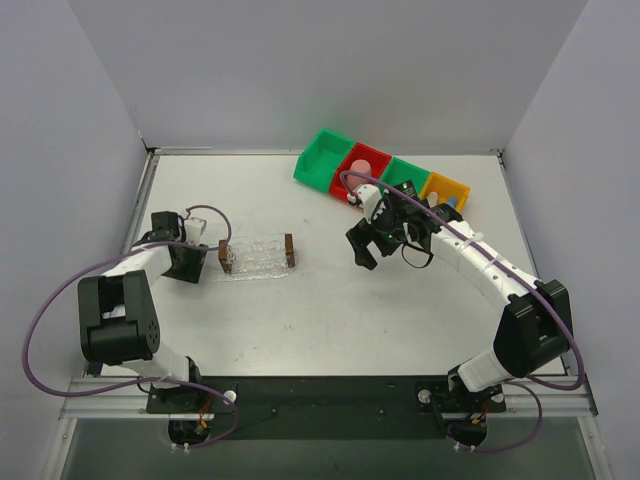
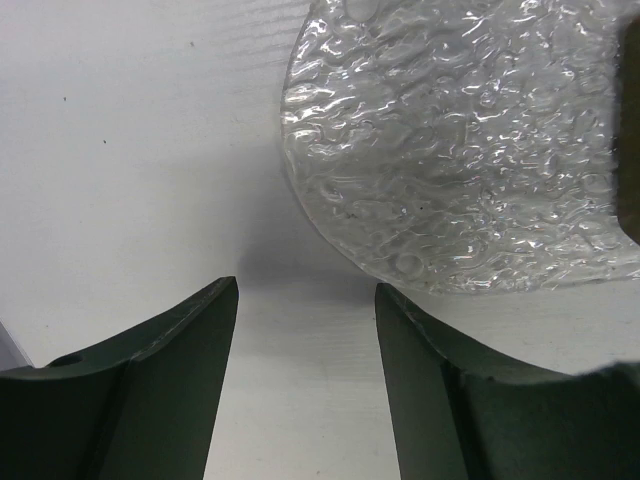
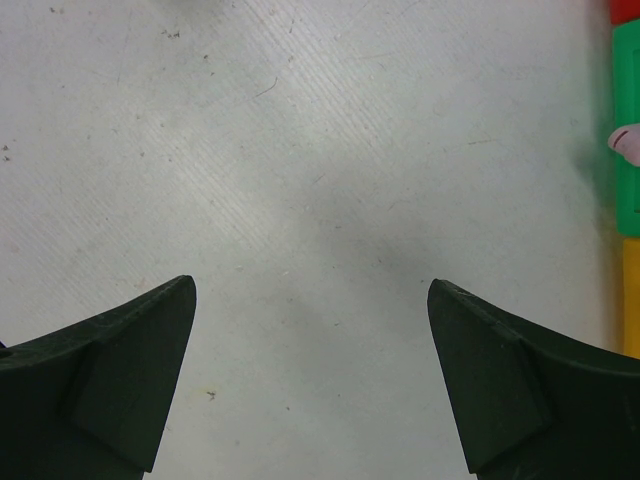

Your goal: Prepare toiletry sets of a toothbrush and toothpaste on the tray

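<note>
The clear tray (image 1: 258, 256) with a brown block at each short end lies left of the table's middle. Nothing shows in it. My left gripper (image 1: 202, 262) is open just left of its left block. In the left wrist view the tray's bumpy clear plastic (image 2: 460, 150) lies just beyond my open left gripper (image 2: 306, 283). My right gripper (image 1: 368, 250) is open and empty over bare table (image 3: 310, 283), in front of the bins. I cannot make out the toothbrush or the toothpaste for sure. A pale item and a bit of blue (image 1: 446, 203) show in the yellow bin.
A row of bins stands at the back right: green (image 1: 323, 158), red (image 1: 372, 180) with a pink cup (image 1: 362, 167), green (image 1: 405, 172), yellow (image 1: 445, 187). A pinkish-white item (image 3: 628, 145) shows at a green bin's edge. Grey walls enclose the table.
</note>
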Action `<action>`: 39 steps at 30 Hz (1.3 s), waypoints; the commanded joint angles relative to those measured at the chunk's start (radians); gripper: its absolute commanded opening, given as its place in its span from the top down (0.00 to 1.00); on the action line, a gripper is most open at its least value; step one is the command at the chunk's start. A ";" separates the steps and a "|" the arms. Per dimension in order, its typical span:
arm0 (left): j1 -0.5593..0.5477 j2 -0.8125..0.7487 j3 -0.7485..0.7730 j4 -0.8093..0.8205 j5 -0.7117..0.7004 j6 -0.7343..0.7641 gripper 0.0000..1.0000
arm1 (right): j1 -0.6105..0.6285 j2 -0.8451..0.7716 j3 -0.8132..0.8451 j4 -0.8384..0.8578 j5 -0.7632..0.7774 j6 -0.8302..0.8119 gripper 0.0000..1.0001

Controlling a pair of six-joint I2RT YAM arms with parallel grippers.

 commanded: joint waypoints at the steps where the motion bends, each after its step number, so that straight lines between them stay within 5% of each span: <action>1: -0.007 0.022 0.030 0.039 -0.011 -0.009 0.32 | -0.005 0.000 -0.005 0.008 -0.021 -0.004 0.06; 26: -0.014 0.033 0.050 0.044 -0.032 -0.029 0.32 | -0.013 -0.010 -0.010 0.007 -0.012 -0.007 0.06; 39: 0.019 -0.229 0.105 -0.039 0.024 -0.036 0.32 | -0.039 0.044 0.153 0.037 0.329 0.076 0.08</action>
